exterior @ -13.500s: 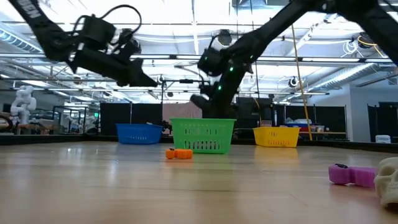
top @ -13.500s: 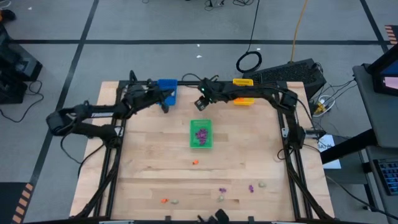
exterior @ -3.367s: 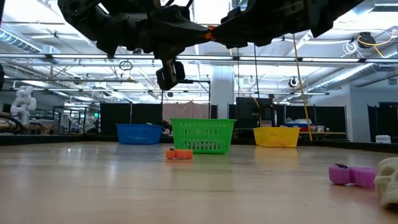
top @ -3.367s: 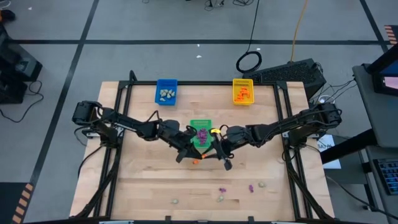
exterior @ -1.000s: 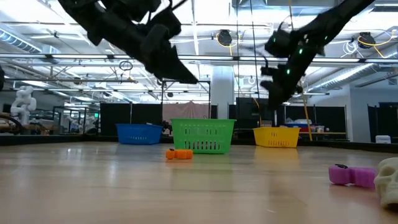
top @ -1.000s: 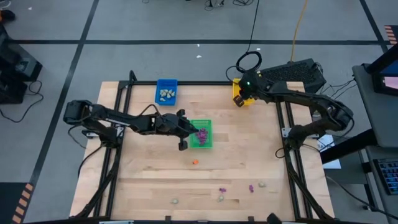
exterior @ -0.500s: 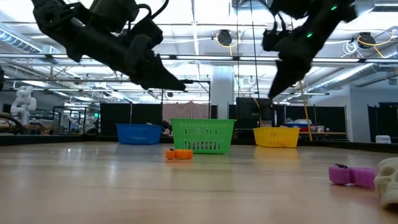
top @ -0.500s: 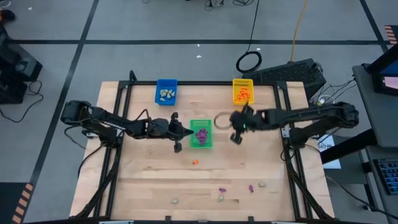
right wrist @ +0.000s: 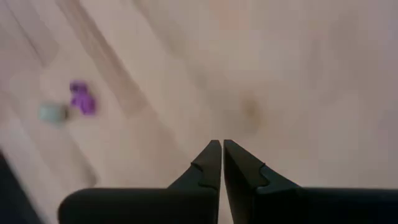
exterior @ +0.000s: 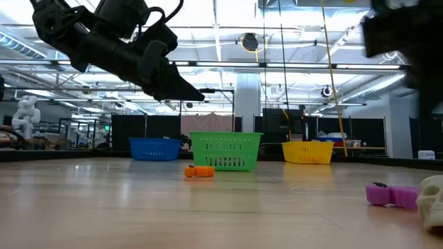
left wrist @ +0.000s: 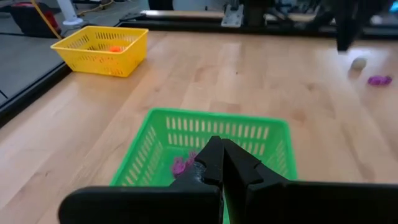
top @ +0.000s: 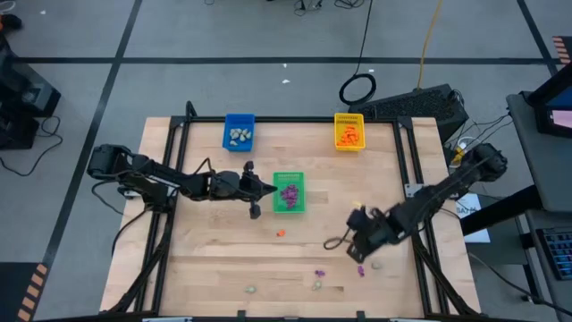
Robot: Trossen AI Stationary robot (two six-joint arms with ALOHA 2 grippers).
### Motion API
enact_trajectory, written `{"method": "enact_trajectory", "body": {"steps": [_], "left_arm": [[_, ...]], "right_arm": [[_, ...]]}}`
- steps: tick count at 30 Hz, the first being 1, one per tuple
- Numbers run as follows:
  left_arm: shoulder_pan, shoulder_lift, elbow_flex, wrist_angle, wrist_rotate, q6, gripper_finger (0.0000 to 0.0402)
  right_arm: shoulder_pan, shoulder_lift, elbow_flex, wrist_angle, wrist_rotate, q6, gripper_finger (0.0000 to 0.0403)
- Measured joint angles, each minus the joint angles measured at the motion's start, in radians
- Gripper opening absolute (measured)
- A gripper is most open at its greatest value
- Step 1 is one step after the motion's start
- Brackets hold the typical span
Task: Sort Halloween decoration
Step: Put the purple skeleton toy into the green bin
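Wood table: blue tray, green tray, yellow tray, scattered trinkets.

From overhead I see grey floor crossed by dark tape lines, a coiled black cable upper centre, and a black box-like thing beside it. At desk height, ceiling trusses and bright lights fill the hall behind.
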Motion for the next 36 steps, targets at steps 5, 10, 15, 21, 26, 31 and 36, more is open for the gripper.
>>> {"method": "enact_trajectory", "body": {"steps": [5, 10, 15, 21, 26, 31, 36], "left_arm": [[-0.005, 0.000, 0.000, 0.012, 0.000, -0.012, 0.0000], [-0.005, 0.000, 0.000, 0.012, 0.001, -0.034, 0.0000], [-0.005, 0.000, 0.000, 0.009, 0.001, -0.037, 0.0000], [-0.005, 0.000, 0.000, 0.009, 0.002, -0.037, 0.0000], [-0.005, 0.000, 0.000, 0.007, 0.002, -0.037, 0.0000], [-0.005, 0.000, 0.000, 0.002, 0.004, -0.038, 0.0000], [-0.005, 0.000, 0.000, 0.000, 0.004, -0.038, 0.0000]], "right_arm": [[0.120, 0.093, 0.000, 0.040, -0.108, 0.294, 0.0030], [0.178, 0.181, 0.000, 0.085, -0.190, 0.433, 0.0073], [0.185, 0.215, 0.000, 0.112, -0.208, 0.486, 0.0114], [0.184, 0.264, 0.003, 0.173, -0.216, 0.484, 0.0127], [0.183, 0.294, 0.003, 0.226, -0.225, 0.466, 0.0123], [0.184, 0.286, 0.001, 0.240, -0.216, 0.433, 0.0122], [0.184, 0.291, 0.001, 0.243, -0.214, 0.384, 0.0106]]}}
